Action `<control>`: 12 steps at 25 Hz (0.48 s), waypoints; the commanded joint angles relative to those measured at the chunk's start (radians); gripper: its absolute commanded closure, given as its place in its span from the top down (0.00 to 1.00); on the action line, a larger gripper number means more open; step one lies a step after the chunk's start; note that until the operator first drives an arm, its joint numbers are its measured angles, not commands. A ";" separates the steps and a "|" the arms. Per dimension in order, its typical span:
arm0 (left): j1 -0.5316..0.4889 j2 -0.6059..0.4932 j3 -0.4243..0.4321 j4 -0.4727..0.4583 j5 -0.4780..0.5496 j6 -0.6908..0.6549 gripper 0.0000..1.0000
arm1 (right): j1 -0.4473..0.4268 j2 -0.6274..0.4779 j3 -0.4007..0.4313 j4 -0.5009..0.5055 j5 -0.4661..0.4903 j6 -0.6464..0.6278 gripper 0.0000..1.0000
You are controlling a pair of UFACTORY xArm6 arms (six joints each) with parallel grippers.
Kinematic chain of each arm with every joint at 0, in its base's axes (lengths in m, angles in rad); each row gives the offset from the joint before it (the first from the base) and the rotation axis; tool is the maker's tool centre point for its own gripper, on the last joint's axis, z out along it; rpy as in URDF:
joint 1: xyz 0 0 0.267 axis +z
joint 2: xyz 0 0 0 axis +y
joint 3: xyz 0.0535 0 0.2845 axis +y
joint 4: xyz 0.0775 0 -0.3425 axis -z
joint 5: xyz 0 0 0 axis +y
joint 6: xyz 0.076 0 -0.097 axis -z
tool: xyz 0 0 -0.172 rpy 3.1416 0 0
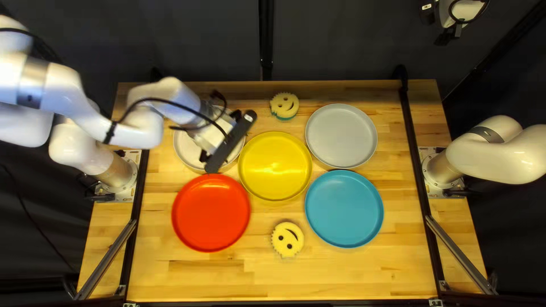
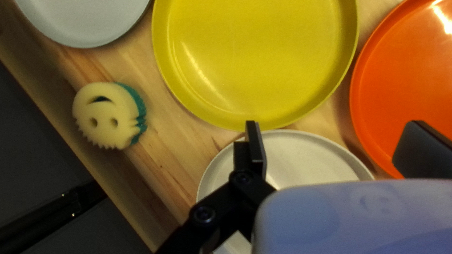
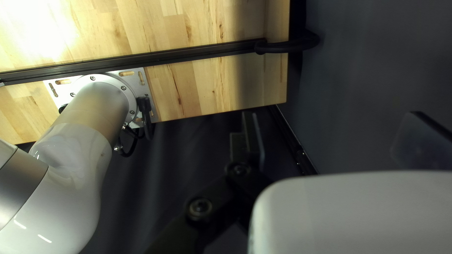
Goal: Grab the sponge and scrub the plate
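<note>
Okay, dark curtain (image 1: 187, 42) behind wooden table (image 1: 341, 278), smiley sponge (image 1: 284, 104) near far edge. My left gripper (image 1: 231, 142) spread wide above off-white plate (image 1: 186, 152), my right gripper (image 1: 446, 36) wide too.

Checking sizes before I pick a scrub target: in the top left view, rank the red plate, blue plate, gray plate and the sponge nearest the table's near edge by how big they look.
1. Red plate and blue plate: too alike to rank
2. Gray plate
3. Near-edge sponge
</note>
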 commanded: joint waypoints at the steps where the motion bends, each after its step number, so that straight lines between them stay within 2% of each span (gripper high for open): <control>1: 0.214 -0.066 -0.080 -0.012 0.199 0.106 1.00 | 0.000 0.000 0.000 0.000 0.000 0.000 1.00; 5: 0.373 -0.092 -0.213 0.023 0.397 0.134 1.00 | 0.000 0.000 0.000 0.000 0.000 0.000 1.00; 7: 0.412 -0.113 -0.270 0.040 0.484 0.125 1.00 | 0.000 0.000 0.000 0.000 0.000 0.000 1.00; 9: 0.394 -0.156 -0.323 0.075 0.573 0.055 1.00 | 0.000 0.000 0.000 0.000 0.000 0.000 1.00; 11: 0.260 -0.202 -0.345 0.127 0.625 -0.098 1.00 | 0.000 0.000 0.000 0.000 0.000 0.000 1.00; 12: 0.243 -0.206 -0.346 0.133 0.626 -0.115 1.00 | 0.000 0.000 0.000 0.000 0.000 0.000 1.00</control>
